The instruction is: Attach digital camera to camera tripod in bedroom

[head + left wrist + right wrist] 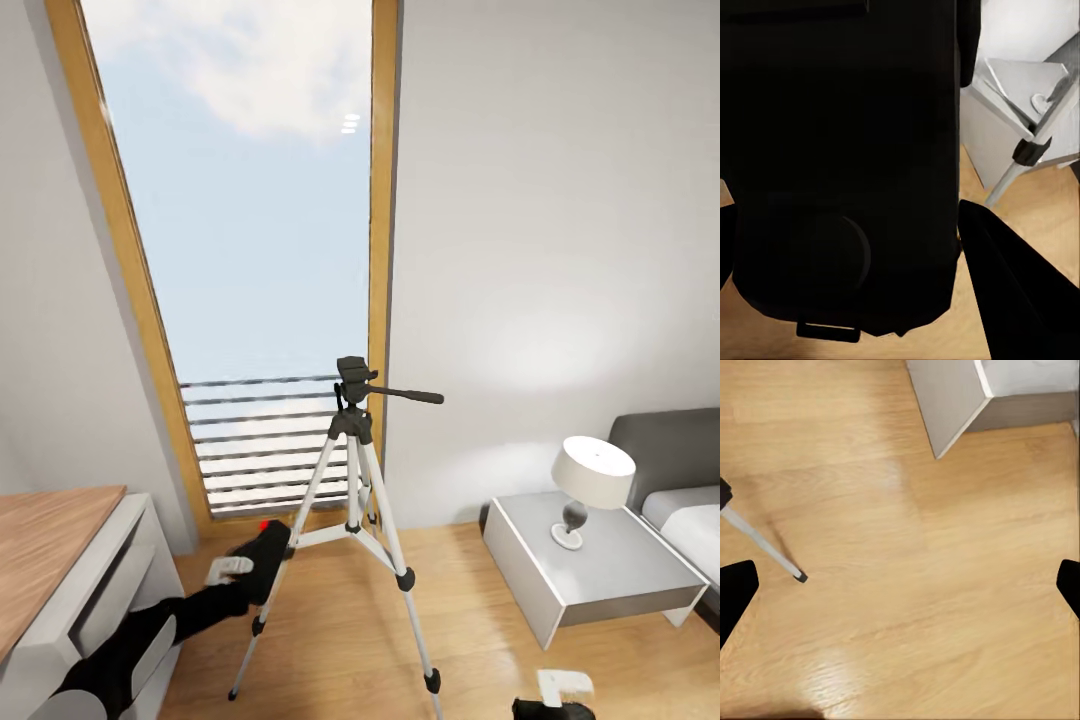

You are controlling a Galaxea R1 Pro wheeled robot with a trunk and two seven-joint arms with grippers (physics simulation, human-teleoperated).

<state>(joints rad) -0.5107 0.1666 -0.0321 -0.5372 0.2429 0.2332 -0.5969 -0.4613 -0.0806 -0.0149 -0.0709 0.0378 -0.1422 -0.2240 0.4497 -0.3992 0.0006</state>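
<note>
The camera tripod [353, 470] stands on the wood floor before the tall window, silver legs spread, black head [352, 378] on top with its pan handle pointing right. My left gripper [255, 560] is shut on the digital camera [264, 558], a black box with a red button, held low beside the tripod's left leg, well below the head. In the left wrist view the camera's black body [840, 165] sits between the fingers [1016, 292], with a tripod leg [1035, 146] behind it. My right gripper [900, 585] is open over bare floor, near a tripod foot [799, 577].
A grey nightstand [585, 570] with a white lamp [590, 485] stands right of the tripod, a grey bed [680, 470] beyond it. A wood-topped cabinet [60, 560] is at the left. The window [245, 250] has a railing at its base.
</note>
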